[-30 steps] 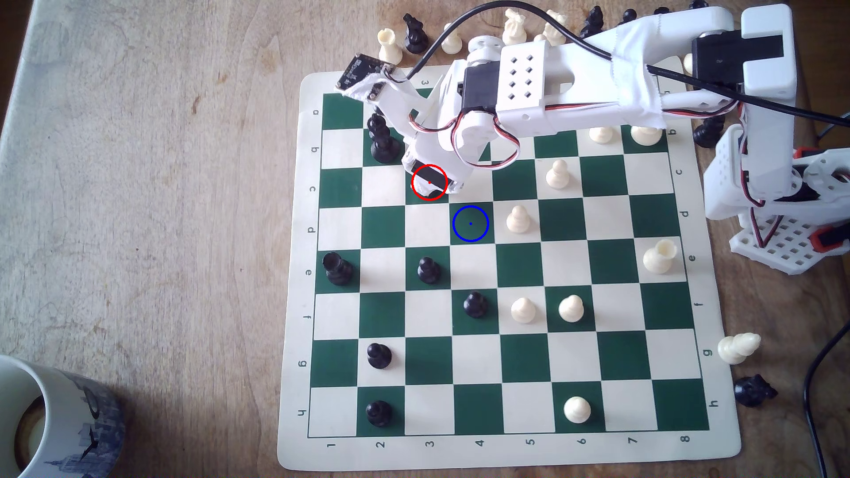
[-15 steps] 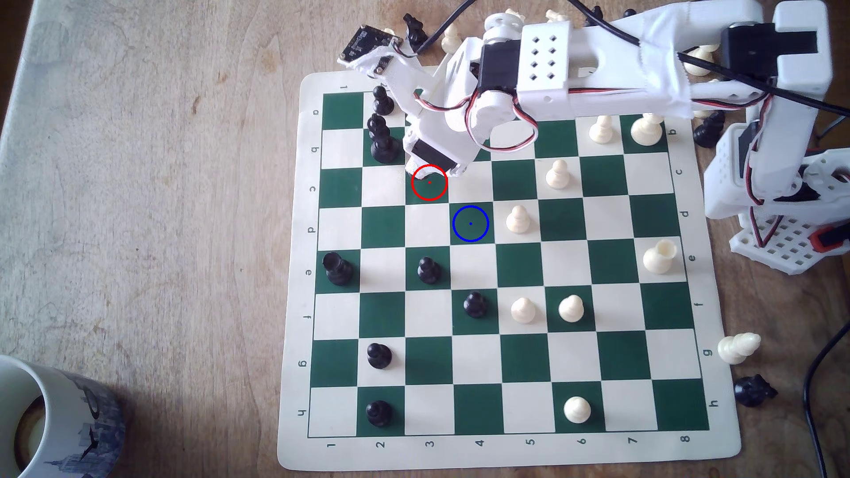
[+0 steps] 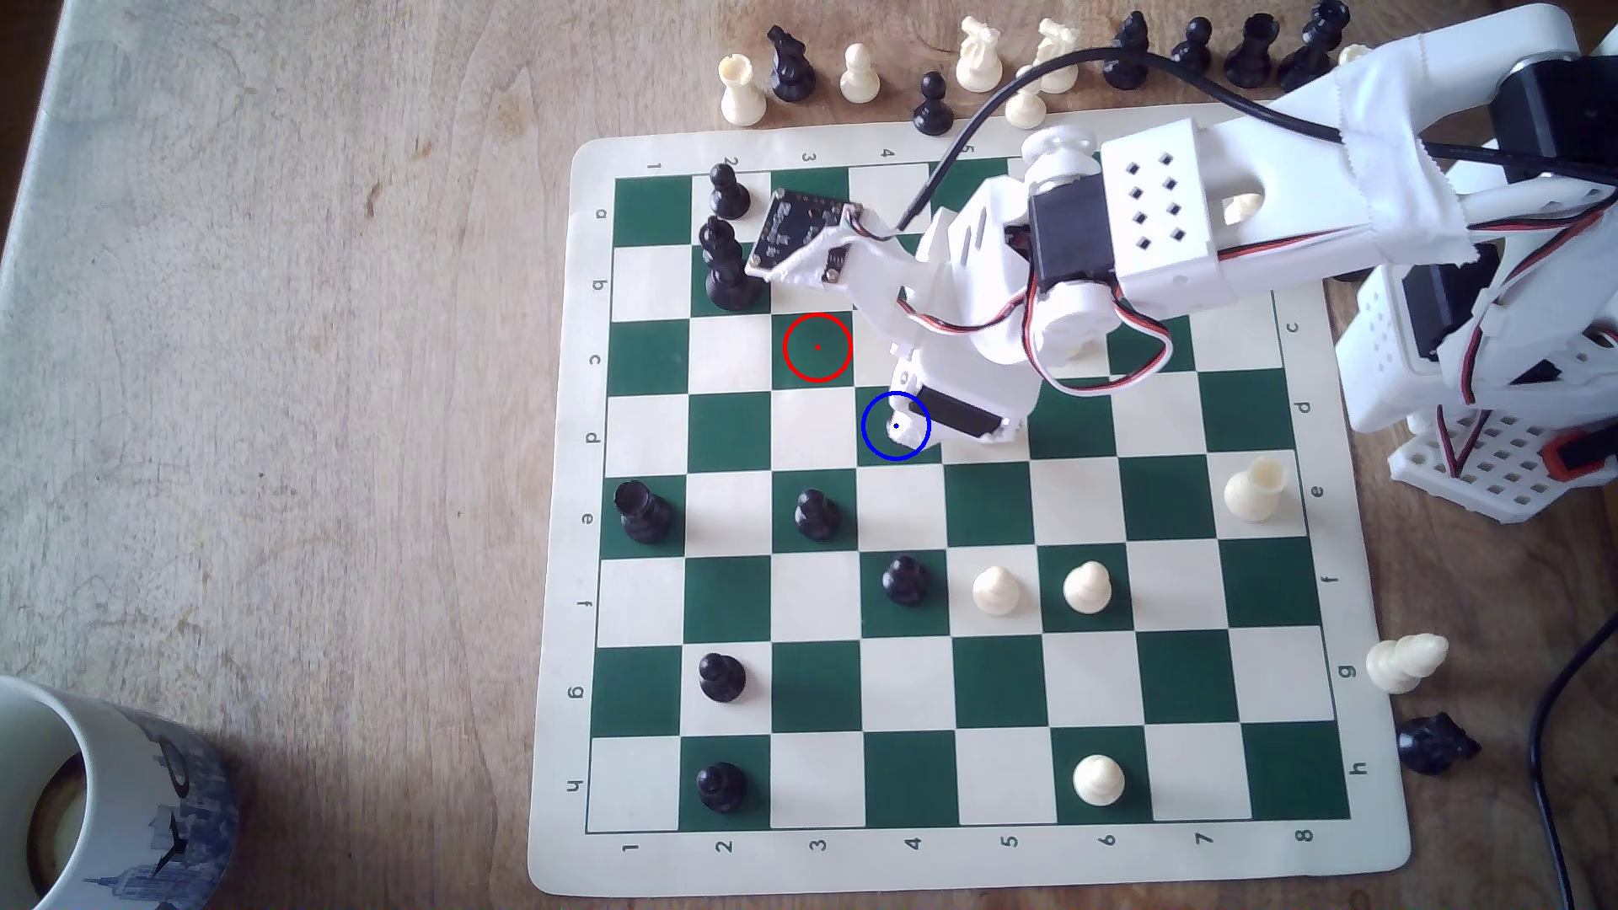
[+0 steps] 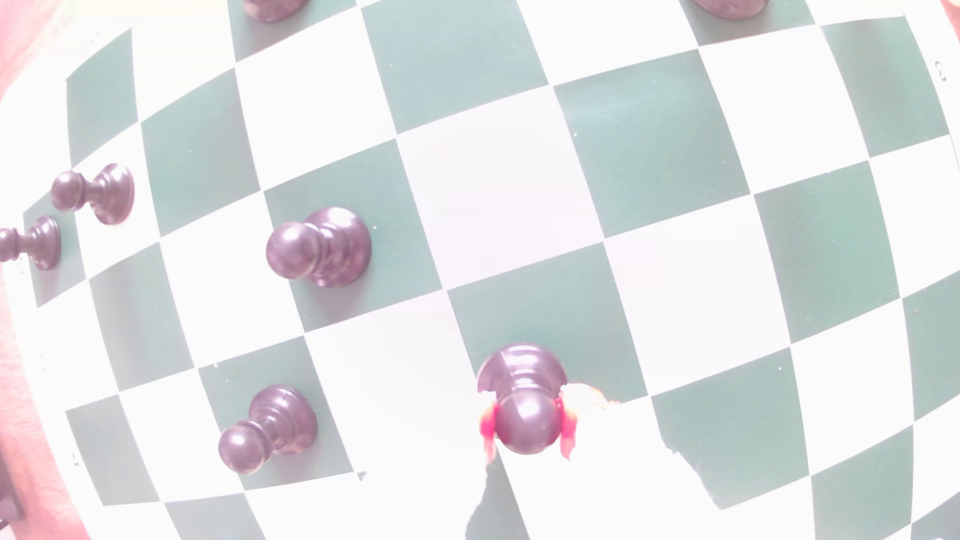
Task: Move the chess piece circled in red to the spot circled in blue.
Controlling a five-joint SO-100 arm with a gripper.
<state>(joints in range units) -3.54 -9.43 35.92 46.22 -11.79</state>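
The pick-up looks done and the carry close to finished. In the exterior view the red ring [image 3: 817,347] encloses only bare green, with no piece standing on that square, and the gripper [image 3: 909,426] sits over the spot [image 3: 880,444], the green square with the blue ring, diagonally next to the red ring toward the exterior view's lower right. From that angle the arm hides whatever it carries. The wrist view settles it: the pawn [image 4: 524,402] has its round head pinched between the two fingers [image 4: 569,428], which press on either side with a reddish glow at the contact, so the gripper is closed narrow around the pawn's head. The pawn's base shows over a green square, and I judge that to be the spot, though I cannot tell whether the base touches the board [image 3: 560,542] or hangs just above it. What seems left is to set the pawn down centred on the spot, let go, and lift clear. The white pawn that should stand just beside the spot, away from the red ring, is covered by the arm.
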